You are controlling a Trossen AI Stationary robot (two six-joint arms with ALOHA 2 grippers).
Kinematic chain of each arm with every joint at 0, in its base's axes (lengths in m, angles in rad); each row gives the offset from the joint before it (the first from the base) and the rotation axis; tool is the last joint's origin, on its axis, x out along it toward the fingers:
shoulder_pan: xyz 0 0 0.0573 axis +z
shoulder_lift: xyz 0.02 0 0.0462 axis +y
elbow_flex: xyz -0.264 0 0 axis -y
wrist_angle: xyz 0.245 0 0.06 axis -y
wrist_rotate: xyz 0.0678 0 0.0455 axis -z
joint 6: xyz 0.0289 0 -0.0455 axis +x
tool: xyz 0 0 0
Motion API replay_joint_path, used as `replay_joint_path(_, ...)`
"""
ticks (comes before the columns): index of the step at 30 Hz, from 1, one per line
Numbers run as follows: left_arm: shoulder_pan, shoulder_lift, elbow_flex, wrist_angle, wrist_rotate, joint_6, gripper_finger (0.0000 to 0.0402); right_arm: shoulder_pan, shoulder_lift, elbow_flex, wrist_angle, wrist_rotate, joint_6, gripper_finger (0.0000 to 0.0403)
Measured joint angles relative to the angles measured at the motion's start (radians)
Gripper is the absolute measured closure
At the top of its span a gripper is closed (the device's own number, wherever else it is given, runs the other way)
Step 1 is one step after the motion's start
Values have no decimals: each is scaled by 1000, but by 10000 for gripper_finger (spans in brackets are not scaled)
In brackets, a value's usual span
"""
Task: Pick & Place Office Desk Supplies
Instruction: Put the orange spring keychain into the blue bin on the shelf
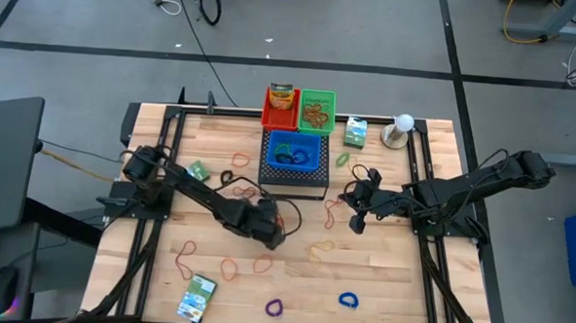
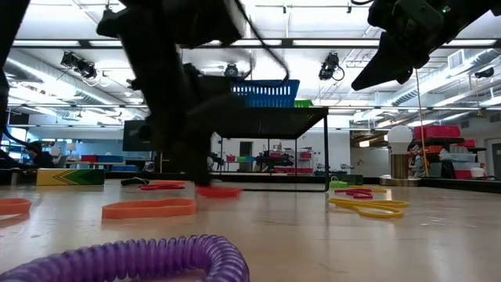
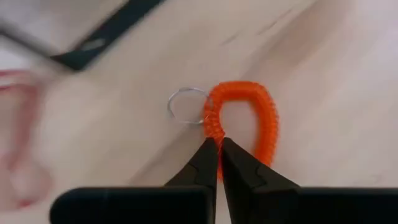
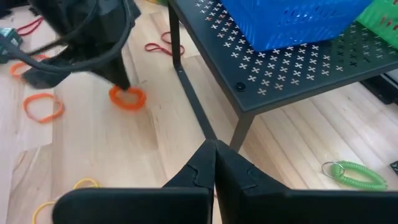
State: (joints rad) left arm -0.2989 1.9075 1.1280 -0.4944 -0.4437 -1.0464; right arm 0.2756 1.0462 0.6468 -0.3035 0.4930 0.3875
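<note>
My left gripper [image 3: 219, 144] was down at the pale wooden table [image 1: 390, 283], its two dark tips pinched together on the near side of an orange coiled loop [image 3: 244, 120] with a small metal key ring [image 3: 186, 104] on it. The loop lay flat on the boards, and I think the tips had hold of a strand, though the loop's near edge was hidden behind them. From above, that gripper sat just in front of the black perforated stand [image 1: 294, 177], near the table's middle. My right gripper [image 4: 215, 148] hung shut and empty above the boards to the right of the stand.

Nearest the low camera lay a purple coiled loop [image 2: 133, 260], then flat orange bands [image 2: 149, 208] and a yellow one [image 2: 369, 205]. More bands and coiled loops were scattered over the planks, with a green-white box [image 1: 196, 297] at the front edge and another [image 1: 355, 132] near the back.

On the stand sat a blue basket [image 1: 295, 152]; behind it were a red bin [image 1: 281, 107] and a green bin [image 1: 316, 111], and a white ball on a base [image 1: 400, 127] stood to the right. Beyond the table lay a grey floor with black lines and loose cables, under bright ceiling lights.
</note>
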Motion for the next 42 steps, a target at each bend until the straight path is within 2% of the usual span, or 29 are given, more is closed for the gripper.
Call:
replay_joint_path(4,-2,-4,1,-59,43,41,380,0,0,0,0,1,0,396)
replay_joint_path(8,6,-5,1,-60,94,67,343,0,0,0,1,1,0,396)
replay_joint_path(14,35,-6,2,-60,160,-24,272,0,0,0,2,0,0,396)
replay_joint_path(18,52,-6,3,-60,169,-78,250,0,0,0,2,0,0,396)
replay_joint_path(22,56,-6,2,-56,174,-43,269,0,0,0,2,0,-1,396)
replay_joint_path(31,40,-18,1,-111,175,72,387,0,0,0,2,6,-3,396)
replay_joint_path(42,-23,-209,-2,-194,128,195,390,0,0,0,4,9,45,396)
